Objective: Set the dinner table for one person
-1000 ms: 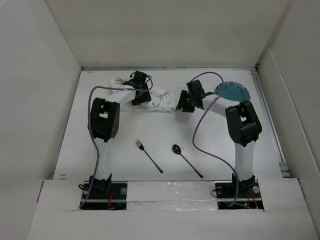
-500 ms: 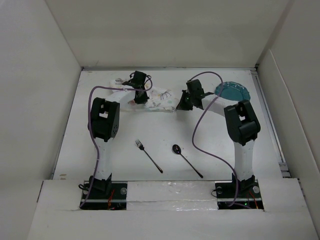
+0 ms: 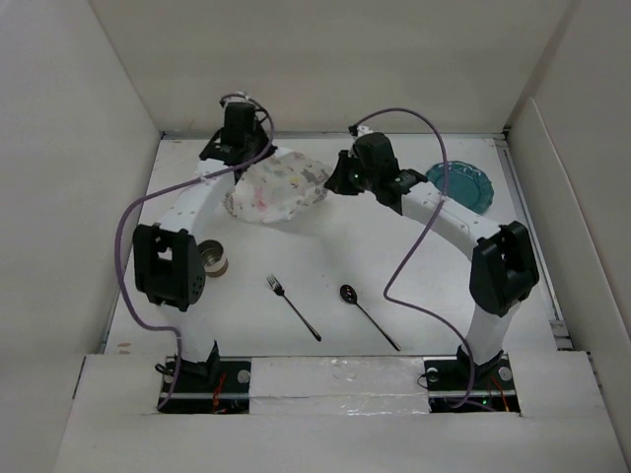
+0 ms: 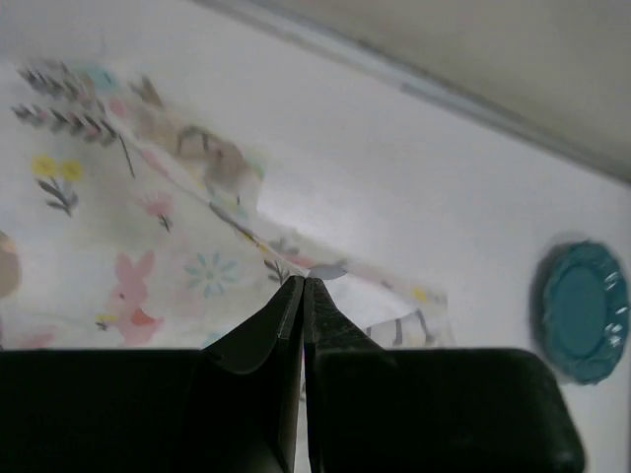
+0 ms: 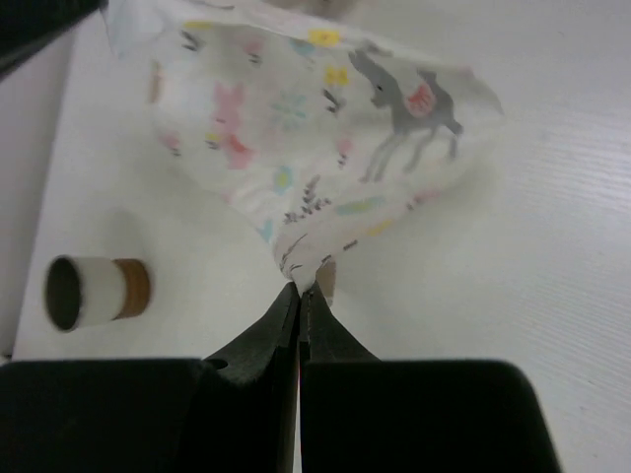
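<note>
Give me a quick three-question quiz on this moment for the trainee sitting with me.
1. True or false: the left gripper and the right gripper are both shut on the placemat.
2. Pick one: the cup is A) standing upright, B) lying on its side, C) held in a gripper.
3. Fill in: in the top view, the fork lies to the ___ of the spoon.

Key: 1 true; 2 A; 3 left.

Placemat held up behind; on table (image 3: 434, 286), plate (image 3: 461, 184) right, cup (image 3: 212, 260) left (upright), fork (image 3: 293, 307), spoon (image 3: 367, 314) nearest
</note>
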Available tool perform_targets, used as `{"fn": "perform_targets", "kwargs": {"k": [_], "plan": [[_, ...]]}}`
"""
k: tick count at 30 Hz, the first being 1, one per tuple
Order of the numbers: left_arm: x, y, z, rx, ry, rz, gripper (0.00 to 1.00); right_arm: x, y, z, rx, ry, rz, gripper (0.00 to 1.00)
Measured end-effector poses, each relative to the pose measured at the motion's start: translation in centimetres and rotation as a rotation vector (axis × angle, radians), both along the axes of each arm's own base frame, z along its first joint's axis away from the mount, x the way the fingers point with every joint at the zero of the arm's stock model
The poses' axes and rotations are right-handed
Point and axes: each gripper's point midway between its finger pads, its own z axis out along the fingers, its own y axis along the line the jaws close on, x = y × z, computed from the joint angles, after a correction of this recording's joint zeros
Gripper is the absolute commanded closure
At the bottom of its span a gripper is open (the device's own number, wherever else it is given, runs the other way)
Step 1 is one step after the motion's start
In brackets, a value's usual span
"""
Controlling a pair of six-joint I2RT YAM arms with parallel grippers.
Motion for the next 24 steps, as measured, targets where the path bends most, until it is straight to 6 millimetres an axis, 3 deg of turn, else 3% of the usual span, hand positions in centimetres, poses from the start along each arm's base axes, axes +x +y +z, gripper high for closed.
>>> {"fn": "perform_targets", "kwargs": {"k": [5,9,11,12,13,16,18,21,24], "plan": [[0.9,7.1,11.1,-0.103,-0.235,0.138,1.00,-2.2,5.8,8.9,0.082,-0.137,0.132,1.00],[1.6,12.8,17.6,-0.141,-0.372,0.242,1.00,-3.9,11.7,17.9,0.205,-0.277,0.255,1.00],[1.5,13.8,19.8,-0.159,-0.417,0.256,1.00,-4.6,13.6,21.9,0.270,-0.344,0.301,1.00],[1.4,13.8,20.8,-0.172,-0.437,0.250,1.00,-4.8,13.9,22.9,0.286,-0.363,0.310,1.00],[1.3,13.7,21.7,-0.184,-0.457,0.244,1.00,-5.0,14.2,25.3,0.323,-0.404,0.319,1.00],[0.8,13.0,25.1,-0.228,-0.520,0.215,1.00,-5.3,13.0,29.1,0.417,-0.448,0.312,1.00],[0.1,12.4,28.7,-0.264,-0.598,0.187,1.00,-5.2,11.3,30.9,0.487,-0.460,0.294,1.00],[-1.3,11.5,34.5,-0.320,-0.733,0.138,1.00,-5.1,8.1,31.6,0.537,-0.456,0.247,1.00],[-2.6,9.7,39.9,-0.359,-0.878,0.059,1.00,-4.4,4.4,30.9,0.534,-0.457,0.152,1.00]]}}
